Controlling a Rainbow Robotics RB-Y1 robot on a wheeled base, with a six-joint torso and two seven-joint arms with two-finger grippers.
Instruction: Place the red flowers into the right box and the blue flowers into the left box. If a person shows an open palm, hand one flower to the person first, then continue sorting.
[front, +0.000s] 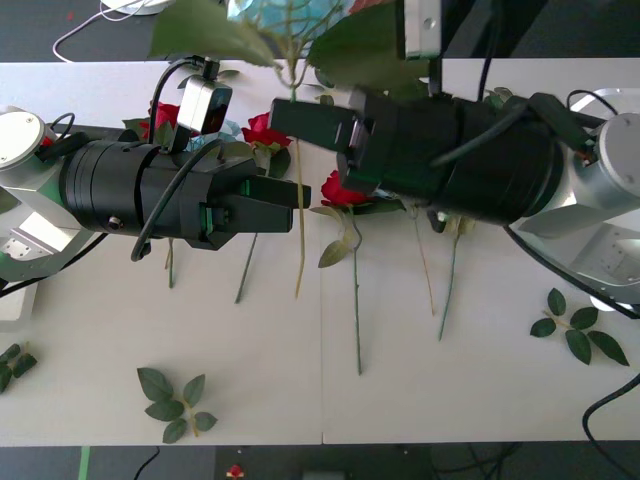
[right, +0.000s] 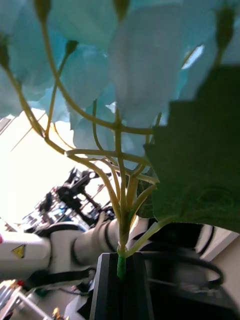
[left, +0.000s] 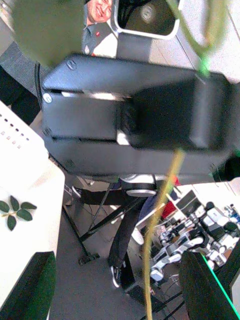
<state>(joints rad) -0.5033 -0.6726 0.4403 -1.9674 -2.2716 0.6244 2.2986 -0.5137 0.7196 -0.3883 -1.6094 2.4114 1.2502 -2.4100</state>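
Note:
My right gripper (front: 290, 112) is raised over the table's middle, shut on the stem of a blue flower (front: 285, 12). In the right wrist view its black fingers (right: 107, 285) clamp the green stem under the pale-blue cluster (right: 125, 60). The long stem (front: 299, 240) hangs down past my left gripper (front: 298, 203), which is open. In the left wrist view the stem (left: 160, 225) hangs between the open fingers (left: 35, 285), under the right gripper's black body (left: 135, 120). Red flowers (front: 343, 190) (front: 265, 130) (front: 165, 115) lie on the white table. A white box is partly in view at the right, mostly hidden behind my right arm.
Loose green leaf sprigs lie at the front left (front: 175, 400) and at the right (front: 575, 325). Several thin stems (front: 357, 300) stretch toward the table's front edge. The two arms' black forearms cross over the table's back half.

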